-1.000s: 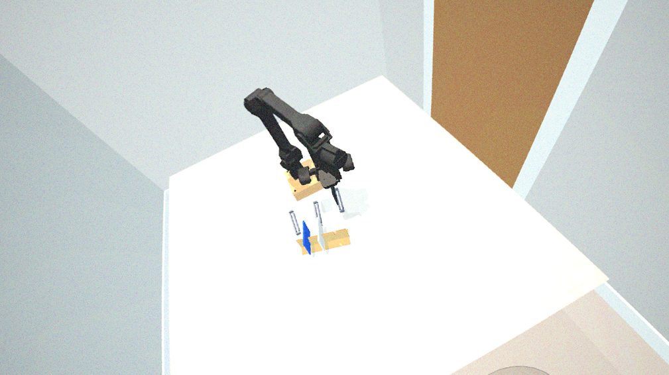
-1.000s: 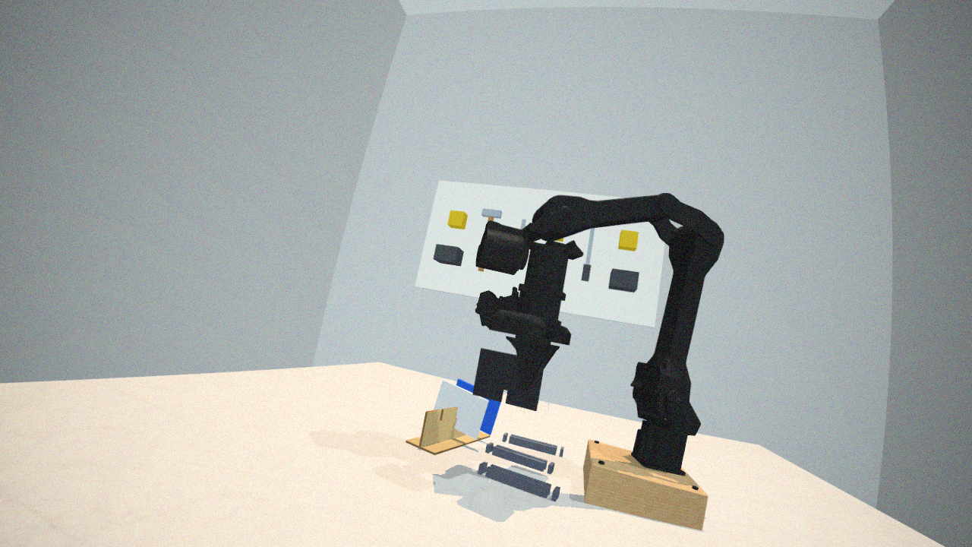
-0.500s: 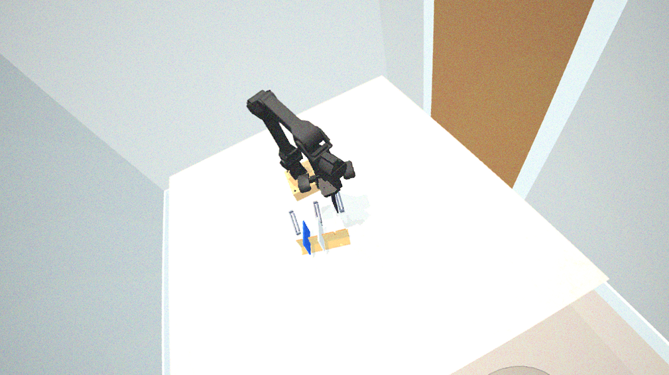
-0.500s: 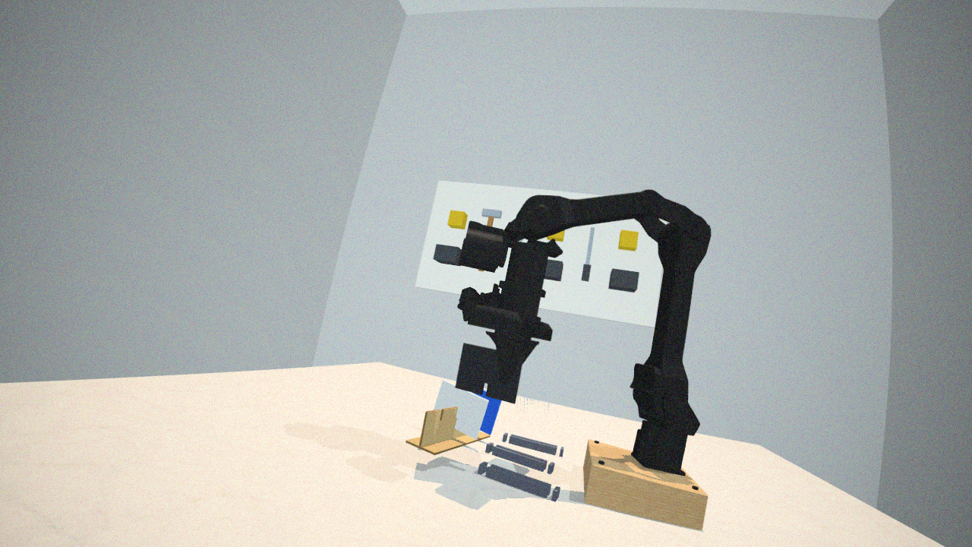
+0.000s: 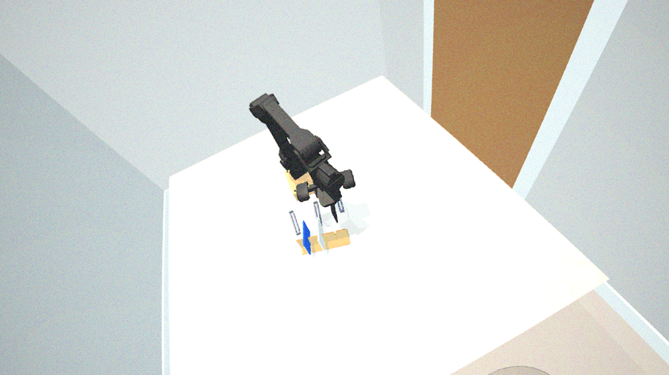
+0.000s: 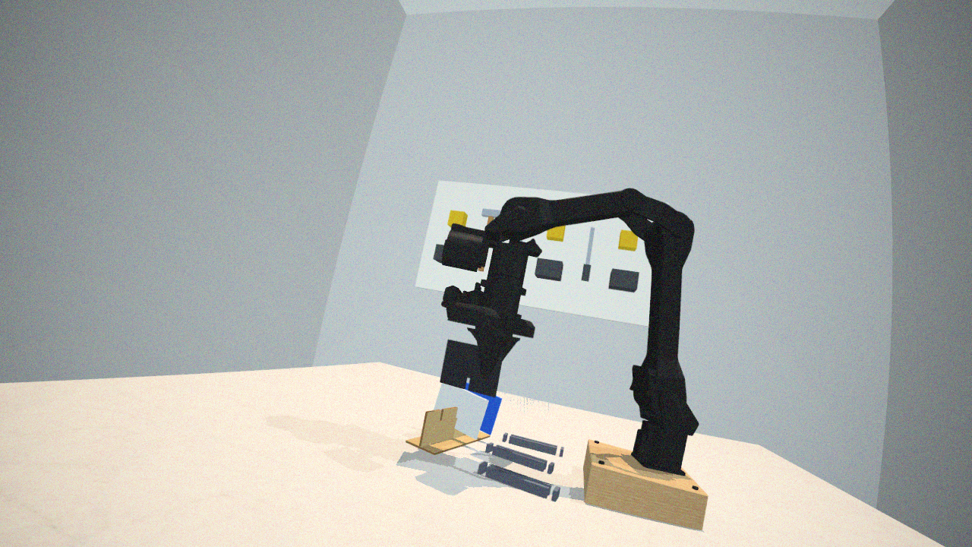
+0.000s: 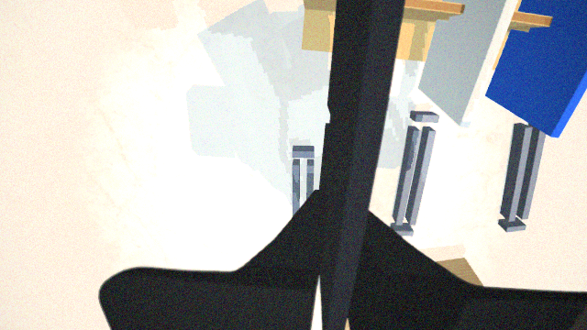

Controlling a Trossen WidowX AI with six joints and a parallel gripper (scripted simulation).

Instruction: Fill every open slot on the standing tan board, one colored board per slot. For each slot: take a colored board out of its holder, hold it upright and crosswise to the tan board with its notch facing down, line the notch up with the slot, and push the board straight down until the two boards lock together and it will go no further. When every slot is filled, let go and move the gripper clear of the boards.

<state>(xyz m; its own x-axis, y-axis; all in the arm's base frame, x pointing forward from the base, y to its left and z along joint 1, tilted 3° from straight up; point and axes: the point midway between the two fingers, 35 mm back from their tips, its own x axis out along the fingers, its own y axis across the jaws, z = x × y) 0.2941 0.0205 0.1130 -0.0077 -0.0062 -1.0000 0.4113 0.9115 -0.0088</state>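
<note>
Jaws nearly closed, clamped on the black board. Gripper has it upright, notch down, above the tan board. White and blue boards stand crosswise in the tan board (one slot open). Three grey holders lie between it and the wooden base, on a pale table. White tool panel hangs on the wall beyond.
</note>
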